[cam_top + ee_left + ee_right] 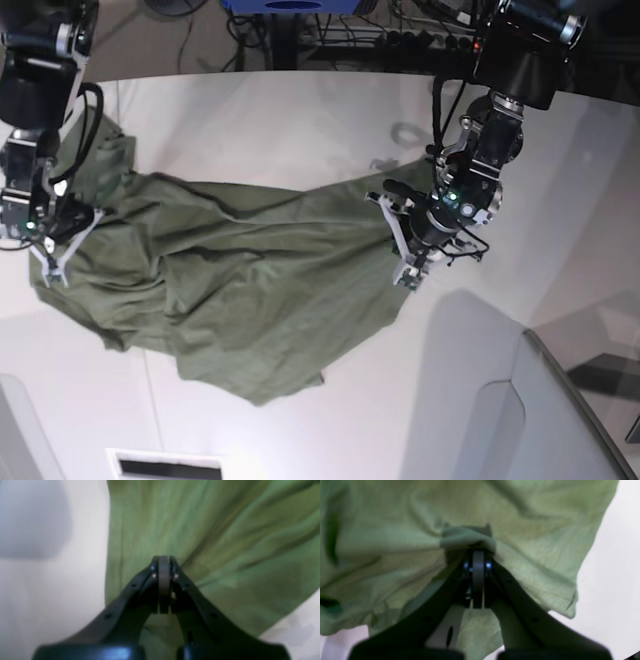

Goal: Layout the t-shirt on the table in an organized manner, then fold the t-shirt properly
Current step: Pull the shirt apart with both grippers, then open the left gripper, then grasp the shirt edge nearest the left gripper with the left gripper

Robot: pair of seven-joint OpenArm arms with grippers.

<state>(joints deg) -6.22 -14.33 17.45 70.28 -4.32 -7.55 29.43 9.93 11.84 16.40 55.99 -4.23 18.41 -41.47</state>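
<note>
The olive-green t-shirt lies crumpled and stretched across the white table between both arms. On the right of the base view, my left gripper is shut on the shirt's right edge. In the left wrist view its jaws are pressed together, and the t-shirt's folds fan out from the tip. My right gripper, on the left of the base view, is shut on the shirt's left part. In the right wrist view a bunch of t-shirt cloth sits over the closed right gripper.
A grey angled panel rises at the front right of the table, near the left arm. A white slotted piece sits at the front edge. Cables and equipment lie beyond the table's far edge.
</note>
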